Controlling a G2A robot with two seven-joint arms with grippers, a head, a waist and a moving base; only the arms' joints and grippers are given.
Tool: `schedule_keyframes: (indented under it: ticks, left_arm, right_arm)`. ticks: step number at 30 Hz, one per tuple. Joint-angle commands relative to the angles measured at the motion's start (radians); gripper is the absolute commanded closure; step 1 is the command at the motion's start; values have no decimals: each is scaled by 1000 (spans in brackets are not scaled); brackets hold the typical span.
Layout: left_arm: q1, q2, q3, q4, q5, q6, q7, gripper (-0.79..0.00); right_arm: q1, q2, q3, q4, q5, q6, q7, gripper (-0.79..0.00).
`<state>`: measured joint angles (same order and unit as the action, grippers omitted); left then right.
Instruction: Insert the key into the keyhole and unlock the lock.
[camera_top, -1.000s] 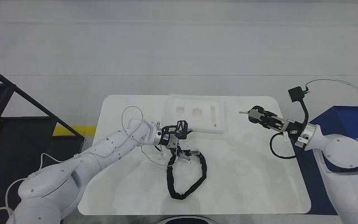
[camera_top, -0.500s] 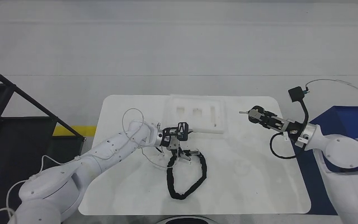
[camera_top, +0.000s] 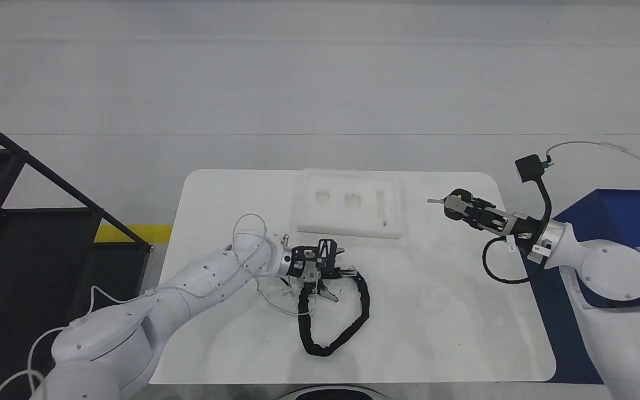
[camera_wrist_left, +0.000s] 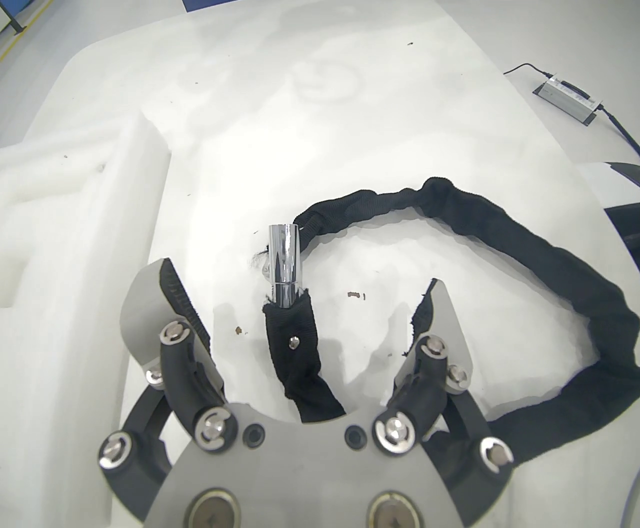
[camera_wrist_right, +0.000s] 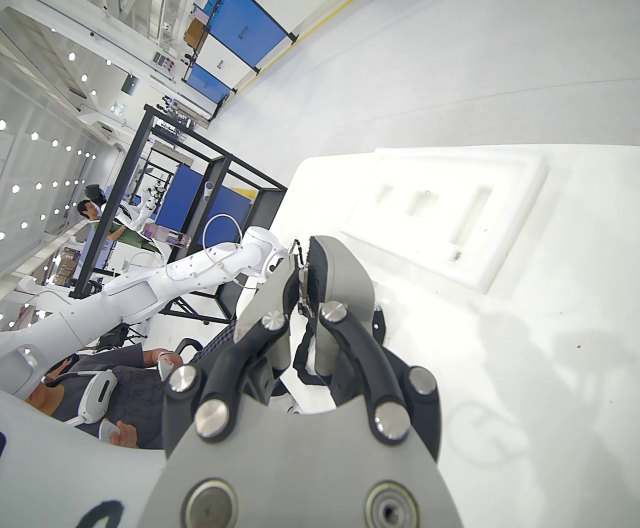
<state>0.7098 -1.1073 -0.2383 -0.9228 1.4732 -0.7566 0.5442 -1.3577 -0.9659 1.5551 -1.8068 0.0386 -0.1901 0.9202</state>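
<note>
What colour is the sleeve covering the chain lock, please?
The sleeve is black; left wrist view shows it best.

Black lock (camera_wrist_left: 450, 197) with a chrome barrel (camera_wrist_left: 283, 262); white tray (camera_top: 335, 222), white table (camera_top: 450, 320).

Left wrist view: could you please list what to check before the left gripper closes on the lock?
1. The left gripper is open, with a finger on either side of the lock cylinder: ok.
2. Neither finger pad touches the lock cylinder: ok.
3. Which way the keyhole faces: cannot tell.
4. The right gripper is shut on the key, with the tip sticking out: ok.
5. The key is close to the lock cylinder: not ok. It is held far off, across the table.
6. The foam tray is apart from the left gripper: ok.
</note>
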Motion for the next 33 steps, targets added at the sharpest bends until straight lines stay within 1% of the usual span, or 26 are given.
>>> schedule_keyframes:
  ticks: [1, 2, 3, 4, 5, 7, 9, 11, 13, 17, 19, 20, 21, 27, 33]
  left_arm:
    - [-3, -12, 2, 22, 18, 4, 17, -779]
    - [-4, -17, 2, 33, 24, 8, 23, -751]
    - [-5, -23, 1, 43, 28, 11, 27, -696]
    - [-6, -29, 1, 52, 34, 16, 29, -594]
    - [-7, -35, 1, 60, 40, 23, 28, -539]
    - [-9, -47, 1, 74, 47, 24, 29, -523]
    - [-13, -59, 2, 87, 58, 27, 28, -388]
    - [-16, -71, 3, 99, 72, 33, 28, -360]
    - [-20, -81, 4, 111, 86, 38, 29, -302]
    - [-23, -100, 4, 138, 104, 38, 20, -262]
    - [-23, -107, 3, 152, 105, 31, 17, -228]
    - [-23, -111, 2, 158, 107, 28, 15, -191]
    - [-23, -114, 1, 164, 106, 23, 13, 0]
    - [-34, -128, -28, 192, 64, -8, 23, 0]
    - [-61, -124, -76, 172, 11, -70, 63, 0]
  right_arm:
    - [0, 0, 0, 0, 0, 0, 0, 0]
    - [0, 0, 0, 0, 0, 0, 0, 0]
    - [0, 0, 0, 0, 0, 0, 0, 0]
    - [0, 0, 0, 0, 0, 0, 0, 0]
    - [0, 0, 0, 0, 0, 0, 0, 0]
    - [0, 0, 0, 0, 0, 0, 0, 0]
    - [0, 0, 0, 0, 0, 0, 0, 0]
    - [0, 0, 0, 0, 0, 0, 0, 0]
    - [0, 0, 0, 0, 0, 0, 0, 0]
    - [0, 0, 0, 0, 0, 0, 0, 0]
    - [0, 0, 0, 0, 0, 0, 0, 0]
    - [0, 0, 0, 0, 0, 0, 0, 0]
    - [0, 0, 0, 0, 0, 0, 0, 0]
    - [0, 0, 0, 0, 0, 0, 0, 0]
    - [0, 0, 0, 0, 0, 0, 0, 0]
